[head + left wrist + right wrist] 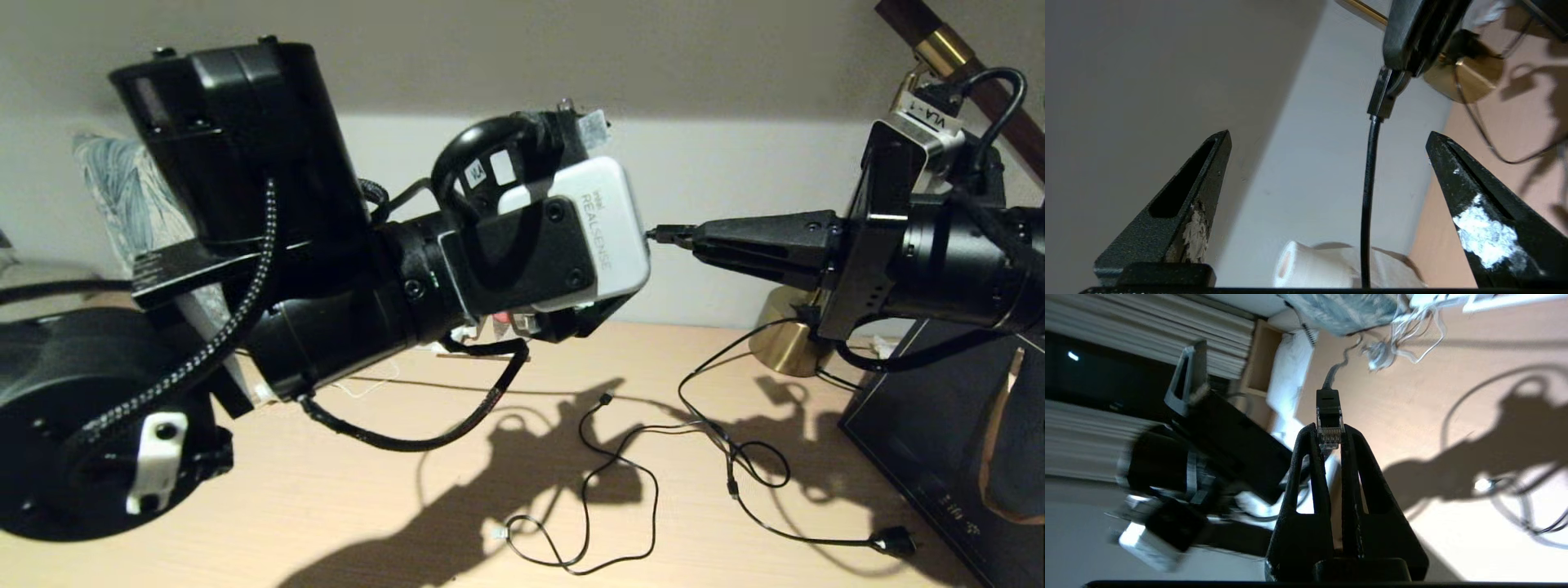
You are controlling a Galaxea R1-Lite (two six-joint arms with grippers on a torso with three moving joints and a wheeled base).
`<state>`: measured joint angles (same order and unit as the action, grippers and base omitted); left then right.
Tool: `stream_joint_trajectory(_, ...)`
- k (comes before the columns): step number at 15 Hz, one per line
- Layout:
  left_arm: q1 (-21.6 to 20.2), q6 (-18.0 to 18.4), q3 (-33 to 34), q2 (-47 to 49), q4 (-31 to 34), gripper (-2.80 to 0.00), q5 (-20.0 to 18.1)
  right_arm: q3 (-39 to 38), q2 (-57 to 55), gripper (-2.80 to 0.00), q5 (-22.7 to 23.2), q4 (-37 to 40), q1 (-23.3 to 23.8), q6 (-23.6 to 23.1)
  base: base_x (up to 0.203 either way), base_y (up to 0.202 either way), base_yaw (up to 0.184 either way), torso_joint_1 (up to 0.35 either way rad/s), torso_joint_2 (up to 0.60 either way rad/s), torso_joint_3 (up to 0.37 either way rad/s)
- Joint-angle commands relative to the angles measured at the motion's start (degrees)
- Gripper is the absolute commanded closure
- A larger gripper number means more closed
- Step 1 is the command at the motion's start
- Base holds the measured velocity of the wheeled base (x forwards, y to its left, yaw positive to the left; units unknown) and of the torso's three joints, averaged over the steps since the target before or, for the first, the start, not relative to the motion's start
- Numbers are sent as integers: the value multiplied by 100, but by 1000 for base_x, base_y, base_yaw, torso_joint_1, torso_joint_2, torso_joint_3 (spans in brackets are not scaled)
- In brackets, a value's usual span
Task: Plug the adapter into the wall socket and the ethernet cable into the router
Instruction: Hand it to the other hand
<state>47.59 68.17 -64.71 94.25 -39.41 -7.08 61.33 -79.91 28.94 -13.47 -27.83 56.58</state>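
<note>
My right gripper (1329,430) is shut on the clear clip connector of the ethernet cable (1329,404), held in the air above the wooden table (367,506). In the head view the right gripper (694,237) points left, with the connector (669,235) sticking out of its tips. My left gripper (1327,134) is open, level with it. The black cable (1369,183) runs between the left fingers (1208,171) without touching them. Tangled white cords (1404,347) lie beyond. The adapter, the wall socket and the router cannot be made out.
A brass lamp base (788,343) stands at the back right, its black cord ending in a plug (894,541). A thin black USB cable (620,482) loops on the table. A black box (939,425) sits at the right. A white roll (1310,265) lies by the wall.
</note>
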Motion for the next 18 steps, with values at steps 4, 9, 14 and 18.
stream_joint_trajectory(4, -7, 489, 327, 355, -1174, -280, -467, 254, 278, 0, 781, 107, 5, 884, 0, 0, 0, 0, 0, 0)
stream_joint_trajectory(9, -4, 779, 310, 644, -1912, -280, -1326, 347, 343, 0, 938, 585, 4, 1030, 0, 0, 0, 0, 0, 0)
stream_joint_trajectory(14, -22, 856, 315, 768, -1974, -280, -1908, 385, 377, 0, 938, 792, 6, 1030, 0, 0, 0, 0, 0, 0)
stream_joint_trajectory(18, -222, 895, 237, 797, -1975, -280, -2123, 379, 514, 0, 941, 944, 56, 1022, 0, 0, 0, 0, 0, 0)
